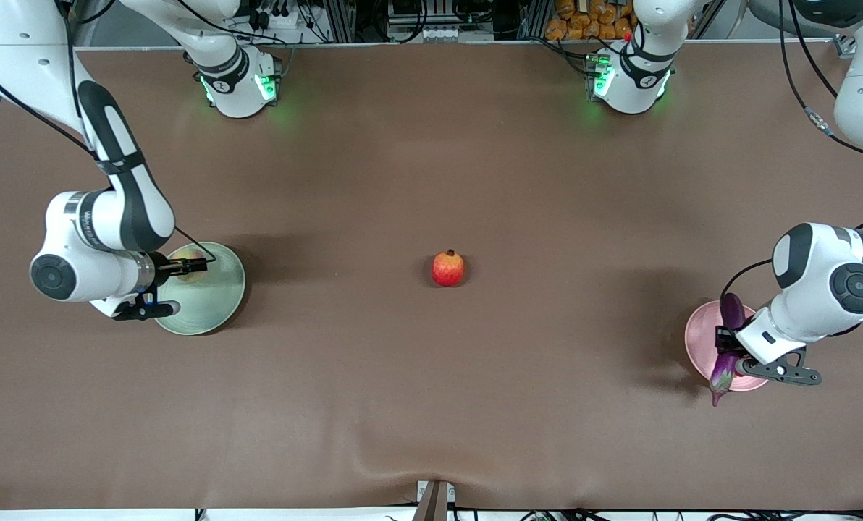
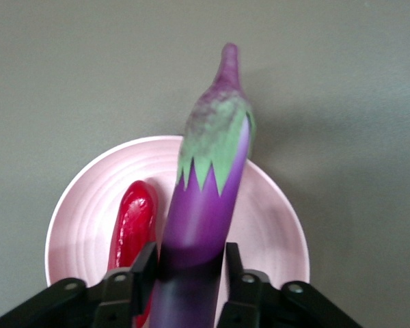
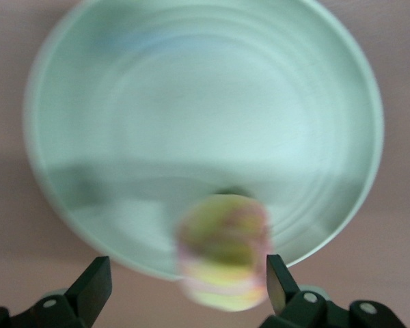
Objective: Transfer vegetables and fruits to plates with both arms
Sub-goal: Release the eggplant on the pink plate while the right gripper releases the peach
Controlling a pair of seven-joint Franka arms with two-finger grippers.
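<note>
Eggplant [image 2: 205, 212] sits gripped in the left end effector [image 2: 191, 273] above the pink plate [image 2: 273, 225], overhanging its rim, so it may tip off on release; peach [image 3: 224, 249] lies below the wide right end effector's [image 3: 188, 283] fingers on the green plate [image 3: 191, 102], likely rolling.

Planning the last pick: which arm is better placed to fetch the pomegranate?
Right, probably: its pincer stands open, the peach released over the green plate. The left pincer flanks the eggplant. The pomegranate lies between them.

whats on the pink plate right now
On the pale pink ridged plate lies a red chili pepper. The long purple eggplant sits over it between the left gripper's jaws, hiding part of the plate.
</note>
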